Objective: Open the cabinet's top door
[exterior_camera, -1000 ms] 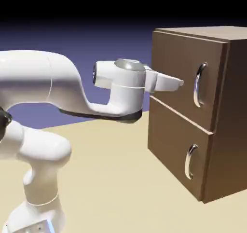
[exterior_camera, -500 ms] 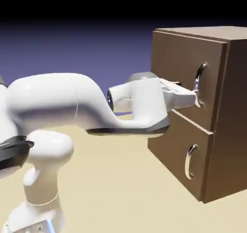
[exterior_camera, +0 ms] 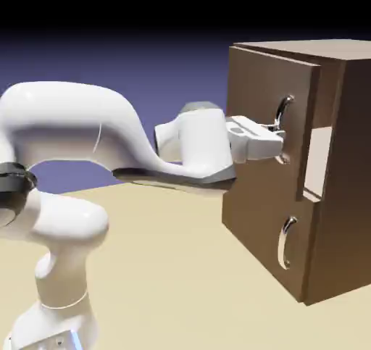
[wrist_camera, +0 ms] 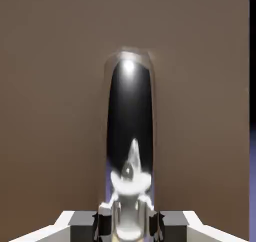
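Cabinet (exterior_camera: 355, 160), dark brown and boxy, stands at the exterior view's right, and its top door (exterior_camera: 268, 109) is partly open, its handle edge swung out from the front. My gripper (exterior_camera: 280, 144) is clamped on the curved silver handle (exterior_camera: 283, 127) of that door. From the hand view I see the grip close up: my two fingertips (wrist_camera: 174, 226) sit one on each side of the shiny handle, which rises between them, large and upright in that view, with dark and bright reflections along it. The exterior view shows me only reaching the handle from the side, partly covering it near its lower part.

What the exterior view gives me and the hand view does not is the gap behind the door: through it I see a pale surface (exterior_camera: 319, 160) inside the upper compartment. I can't make out anything else in there; most of the interior is hidden by the door. Below, the lower door (exterior_camera: 268, 218) is closed, with its own curved silver handle, so I cannot tell what is behind it. In the hand view, the top door's brown panel fills most of my sight, with a black and blue-violet strip past its edge at the right.
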`<act>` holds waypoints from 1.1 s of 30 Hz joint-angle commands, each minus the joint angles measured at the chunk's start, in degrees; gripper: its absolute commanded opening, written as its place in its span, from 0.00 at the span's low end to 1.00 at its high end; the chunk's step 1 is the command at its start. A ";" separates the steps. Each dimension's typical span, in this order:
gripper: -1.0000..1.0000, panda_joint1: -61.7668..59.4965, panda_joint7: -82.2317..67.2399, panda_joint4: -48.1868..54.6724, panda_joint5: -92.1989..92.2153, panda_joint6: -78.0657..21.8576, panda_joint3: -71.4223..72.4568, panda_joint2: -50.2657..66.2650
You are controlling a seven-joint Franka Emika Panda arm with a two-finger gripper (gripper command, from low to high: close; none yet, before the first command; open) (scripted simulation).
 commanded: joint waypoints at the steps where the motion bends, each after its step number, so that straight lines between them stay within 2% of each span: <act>1: 0.00 -2.02 0.00 -1.36 1.56 -0.80 2.08 -0.12; 11: 0.00 -19.86 -0.10 -11.61 17.16 -5.16 22.84 -3.06; 20: 0.00 -34.02 -0.95 -17.02 32.91 -4.06 41.51 -7.87; 33: 0.00 -31.62 -14.70 -23.52 65.30 -17.68 60.73 -19.16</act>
